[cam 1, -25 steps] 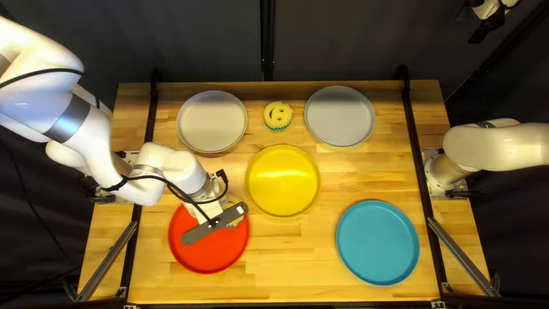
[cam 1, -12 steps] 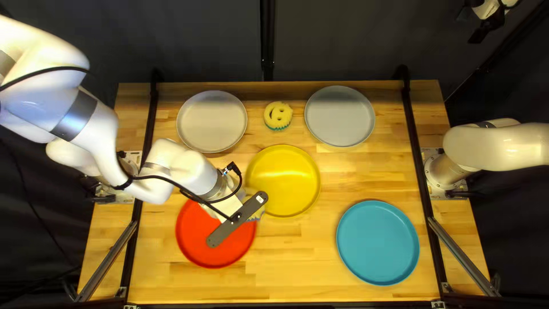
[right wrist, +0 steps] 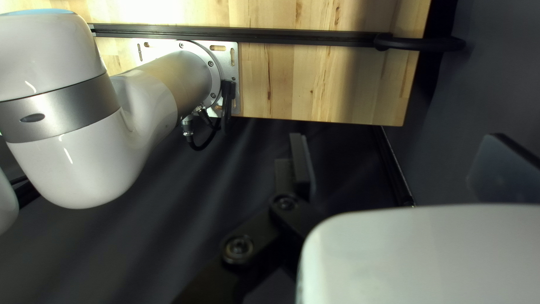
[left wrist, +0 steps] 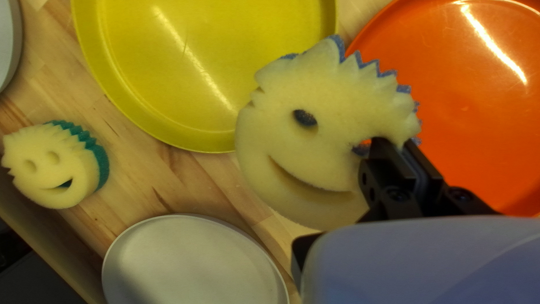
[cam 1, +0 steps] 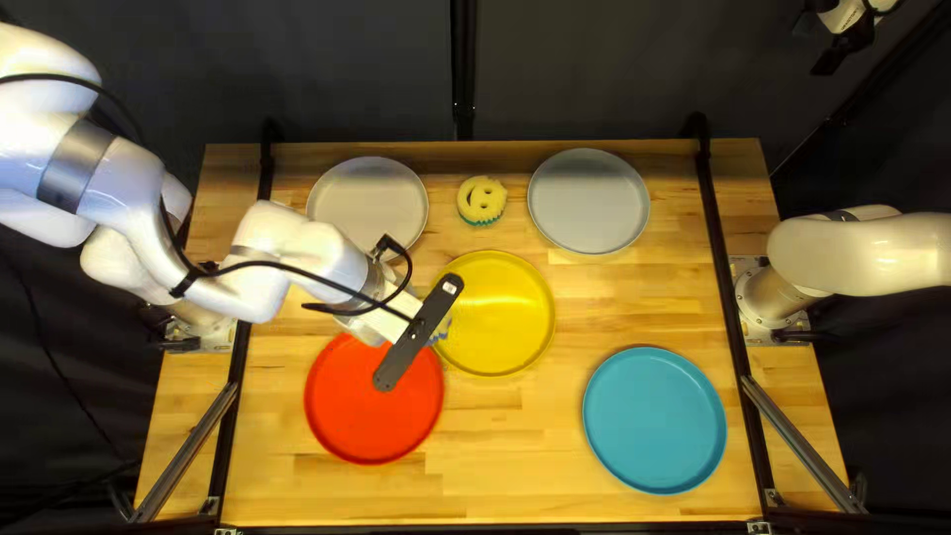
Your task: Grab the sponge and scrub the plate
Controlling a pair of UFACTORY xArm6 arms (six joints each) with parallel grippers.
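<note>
Gripping the blue-backed sponge [left wrist: 332, 104] near its jagged edge, the fingers of the left gripper [left wrist: 398, 147] stand close together, one on either side of the foam. Its cut-out smiling face shows in the left wrist view, with the yellow plate [left wrist: 185, 73] and the red plate [left wrist: 467, 141] beyond it. Seen from above, it is mostly hidden by the gripper, near the yellow plate's rim on the side toward the red one; whether it touches either plate, I cannot tell. Picking up is done, and the step in hand looks like lifting the sponge away after scrubbing the red plate. Which plate is meant stays unclear, though red seems likelier. The next move calls for carrying the sponge up and away from the plates. Farther out on the bench [cam 1: 525, 451] are a green-backed sponge [cam 1: 482, 200], a white plate [cam 1: 357, 198], a grey plate [cam 1: 589, 201] and a blue plate [cam 1: 654, 421]. Off the bench, the right gripper [right wrist: 394, 169] has its fingers wide apart, holding nothing.
</note>
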